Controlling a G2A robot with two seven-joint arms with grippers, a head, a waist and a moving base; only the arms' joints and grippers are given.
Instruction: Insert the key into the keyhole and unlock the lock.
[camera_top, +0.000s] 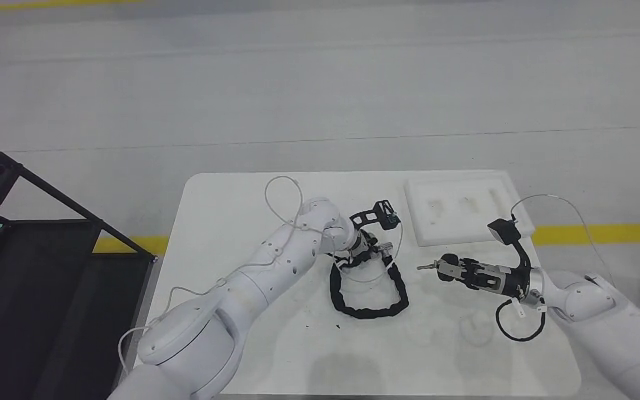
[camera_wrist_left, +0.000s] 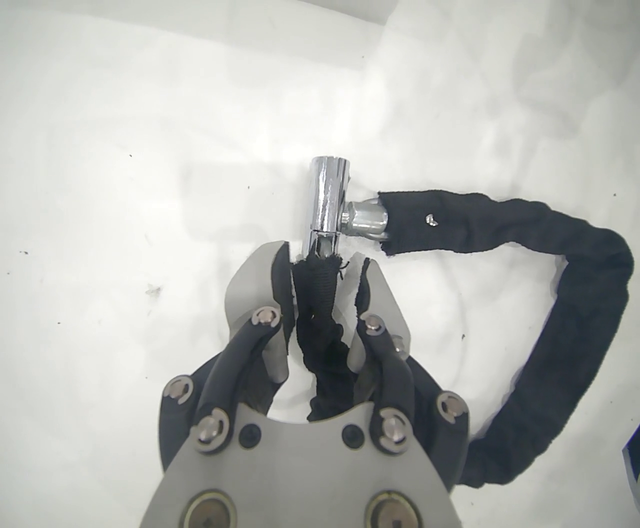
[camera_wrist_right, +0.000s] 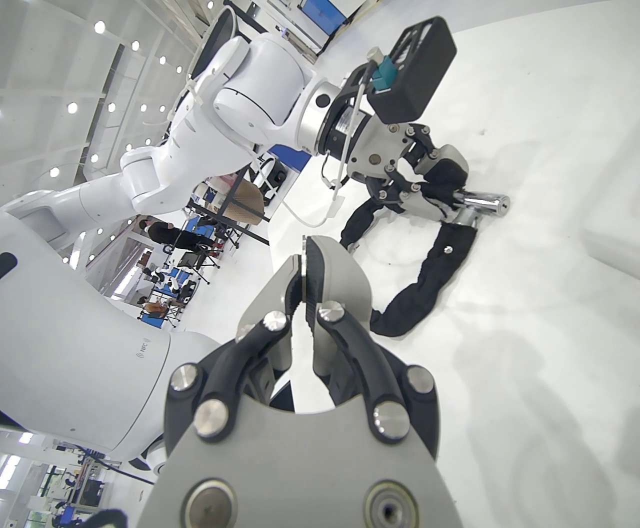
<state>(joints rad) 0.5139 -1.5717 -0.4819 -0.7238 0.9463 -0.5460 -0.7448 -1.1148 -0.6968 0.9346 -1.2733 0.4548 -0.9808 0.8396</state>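
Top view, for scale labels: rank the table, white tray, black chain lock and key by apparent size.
1. Table, largest
2. White tray
3. Black chain lock
4. Key, smallest

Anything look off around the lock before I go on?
Only the black fabric sleeve is frayed at both cut ends beside the chrome lock cylinder, where the left gripper is closing on it. Nothing else stands out.

Glossy white arms (camera_top: 290, 255), white cables (camera_top: 283, 190); grey right tool (camera_wrist_right: 304, 257), black links (camera_wrist_right: 352, 342), silver screws (camera_wrist_right: 331, 311).
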